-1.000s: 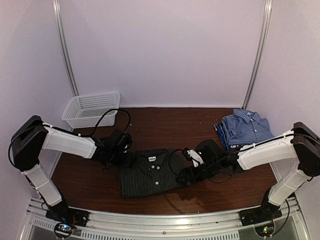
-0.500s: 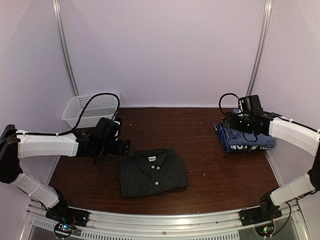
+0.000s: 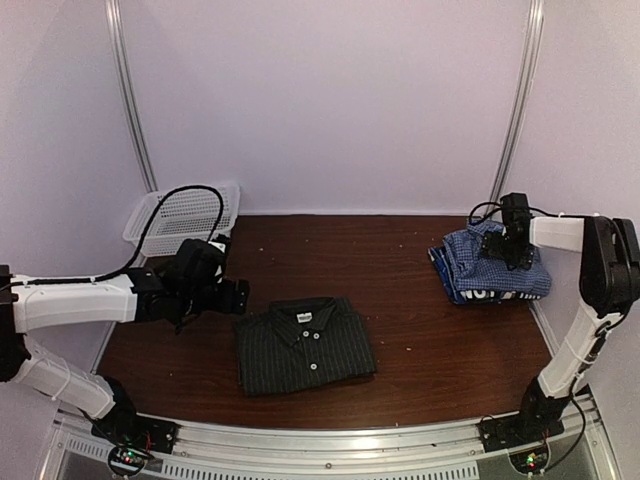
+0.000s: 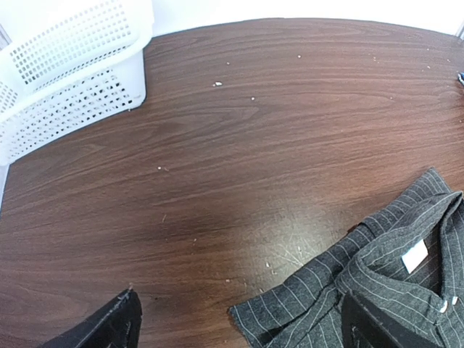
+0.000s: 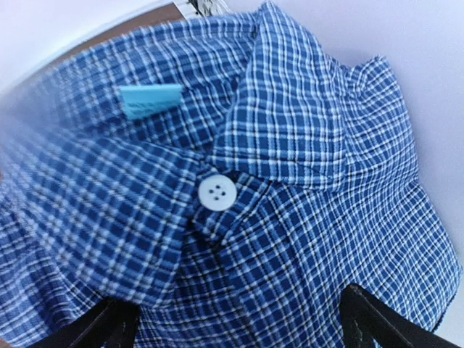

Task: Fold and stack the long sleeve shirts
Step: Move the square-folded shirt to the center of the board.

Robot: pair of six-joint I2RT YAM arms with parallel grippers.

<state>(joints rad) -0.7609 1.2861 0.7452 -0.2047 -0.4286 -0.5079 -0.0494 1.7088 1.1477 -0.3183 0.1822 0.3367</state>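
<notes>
A folded black pinstriped shirt [image 3: 303, 345] lies at the table's front middle, collar and pale buttons up; its corner and collar show in the left wrist view [image 4: 384, 275]. My left gripper [image 3: 236, 298] is open and empty just left of it, low over the wood [image 4: 243, 328]. A folded blue-white checked shirt [image 3: 497, 258] lies on a navy shirt with white lettering [image 3: 482, 294] at the right. My right gripper [image 3: 516, 246] is open directly over the checked shirt's collar [image 5: 290, 145], its fingertips [image 5: 109, 326] spread close to the cloth.
A white mesh basket [image 3: 185, 215] stands at the back left corner, also in the left wrist view [image 4: 65, 80]. White walls enclose the table on three sides; the shirt stack sits near the right wall. Bare brown wood [image 3: 400, 260] lies between the shirts.
Both grippers left the black shirt. The right arm swung back right to the checked shirt stack and moved down onto it. The left gripper drew back a little to the left.
</notes>
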